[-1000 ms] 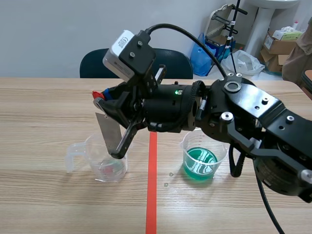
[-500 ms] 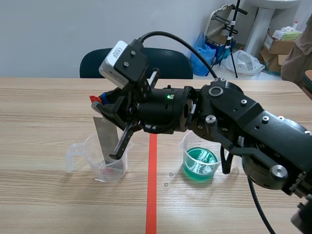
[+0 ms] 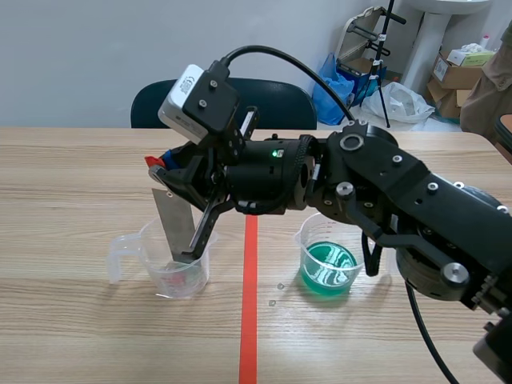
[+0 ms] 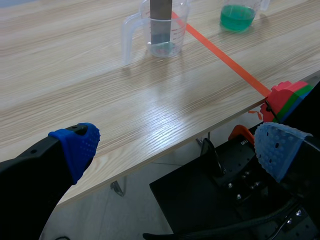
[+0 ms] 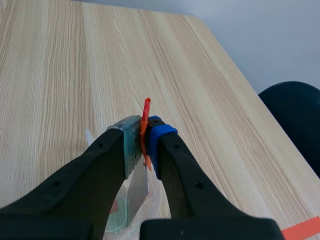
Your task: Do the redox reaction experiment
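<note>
Right hand (image 5: pixel 144 134) is pressed together on the orange-red clip (image 5: pixel 146 107), and the metal strip (image 3: pixel 174 224) hangs from that clip straight below the fingertips. The strip's lower end sits down inside the clear measuring cup (image 3: pixel 160 280) under the hand. The cup of green liquid (image 3: pixel 316 282) is back along the arm, on the other side of the tape line. Left hand (image 4: pixel 175 145) is spread wide with nothing in it, out past the near edge of the worktop (image 3: pixel 80 176), both cups well ahead of it.

Looks to me like the dipping step. There's only a shallow bit of liquid in the clear cup, so I'd get the strip's tip properly wet without jamming it into the bottom. I'd keep the strip close to upright, off the cup wall, since that light cup could tip or slide. Keep the pinch firm too, it's a thin little clip.
</note>
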